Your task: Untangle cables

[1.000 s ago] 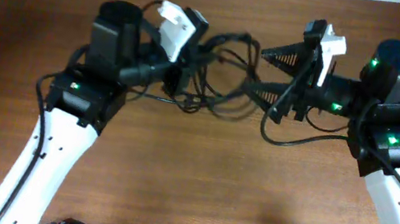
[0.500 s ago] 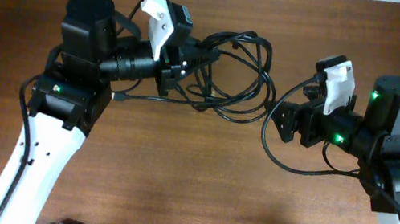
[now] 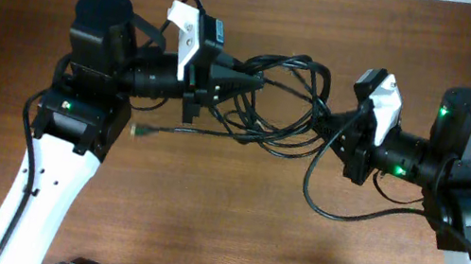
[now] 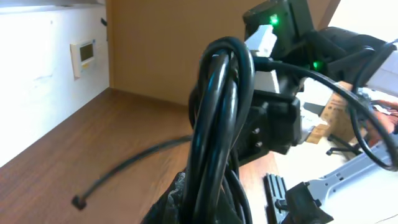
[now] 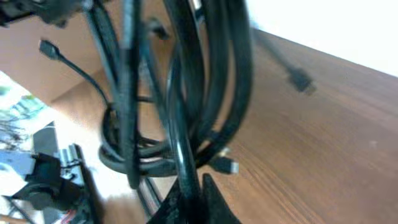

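over the bench (image 3: 200,232) the cables (image 3: 284,102) hang as one looped bunch, stretched from side to side. the step in hand seems pulling the tangle apart; the next move calls for drawing both sides away slowly. the left claw (image 3: 253,81) is clenched on the loops, the right claw (image 3: 329,133) clenched on strands opposite. a loose plug end (image 3: 140,131) trails lower left

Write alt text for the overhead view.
A tangled bunch of black cables is held up between two robot grippers over a wooden table. The left gripper is shut on the bunch's left side, the right gripper on its right. One loose plug end trails off to the left.
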You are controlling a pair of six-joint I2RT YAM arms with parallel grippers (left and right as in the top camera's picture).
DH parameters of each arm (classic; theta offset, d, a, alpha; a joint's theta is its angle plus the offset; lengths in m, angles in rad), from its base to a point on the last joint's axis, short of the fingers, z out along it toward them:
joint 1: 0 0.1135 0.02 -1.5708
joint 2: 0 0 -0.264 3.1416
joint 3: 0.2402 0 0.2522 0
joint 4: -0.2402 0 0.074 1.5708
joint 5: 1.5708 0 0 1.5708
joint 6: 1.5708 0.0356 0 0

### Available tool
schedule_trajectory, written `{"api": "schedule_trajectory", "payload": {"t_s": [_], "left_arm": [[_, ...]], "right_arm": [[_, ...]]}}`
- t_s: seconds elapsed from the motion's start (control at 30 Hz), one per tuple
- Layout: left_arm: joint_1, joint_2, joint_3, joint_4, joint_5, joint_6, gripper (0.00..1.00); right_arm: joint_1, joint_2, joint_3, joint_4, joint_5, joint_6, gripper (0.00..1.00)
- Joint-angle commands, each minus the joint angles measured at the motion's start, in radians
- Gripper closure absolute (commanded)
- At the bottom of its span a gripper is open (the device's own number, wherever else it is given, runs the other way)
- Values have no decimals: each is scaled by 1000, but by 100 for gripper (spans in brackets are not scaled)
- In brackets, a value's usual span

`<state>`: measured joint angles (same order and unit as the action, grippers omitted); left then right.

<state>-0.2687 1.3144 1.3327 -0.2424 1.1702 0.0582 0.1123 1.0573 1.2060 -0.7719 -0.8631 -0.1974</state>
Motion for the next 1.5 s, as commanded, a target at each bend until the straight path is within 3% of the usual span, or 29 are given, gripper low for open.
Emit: {"api": "schedule_trajectory", "payload": {"t_s": [0.0,0.13,0.27,0.53,0.63,0.8,0.9,0.93,0.97,1.0,1.13,1.23,1.4,1.47], "left_arm": [[-3,-27,13,-61,-211,-82,100],[-3,-27,13,-244,-612,-170,100],[-3,-27,13,-310,-827,-269,100],[-3,-27,13,-328,-905,-519,100],[-3,-27,13,-327,-907,-599,100],[-3,-27,13,-328,-932,-852,100],[-3,-27,13,-328,-928,-894,100],[-3,-27,13,-327,-910,-870,100],[-3,-27,13,-325,-893,-851,100],[-3,-27,13,-320,-879,-844,100],[-4,-27,13,-211,-701,-678,100],[-4,-27,13,-103,-483,-571,100],[-6,-27,13,-76,-398,-563,100],[-32,-27,13,-50,-399,-528,100]], "right_arm": [[5,-13,4,2,-43,44,96],[4,-20,4,2,78,181,96],[4,-69,4,6,82,180,96],[4,-230,4,53,144,180,96],[4,-248,4,54,154,181,96],[5,-249,4,54,161,207,96],[5,-249,4,46,185,207,96],[4,-249,4,32,195,207,75],[5,-249,4,17,195,207,39],[5,-249,4,-17,195,206,12],[5,-248,4,-89,198,207,8],[5,-248,4,-98,180,207,7],[5,-248,4,-98,66,219,7],[5,-248,4,-76,58,361,2]]}}
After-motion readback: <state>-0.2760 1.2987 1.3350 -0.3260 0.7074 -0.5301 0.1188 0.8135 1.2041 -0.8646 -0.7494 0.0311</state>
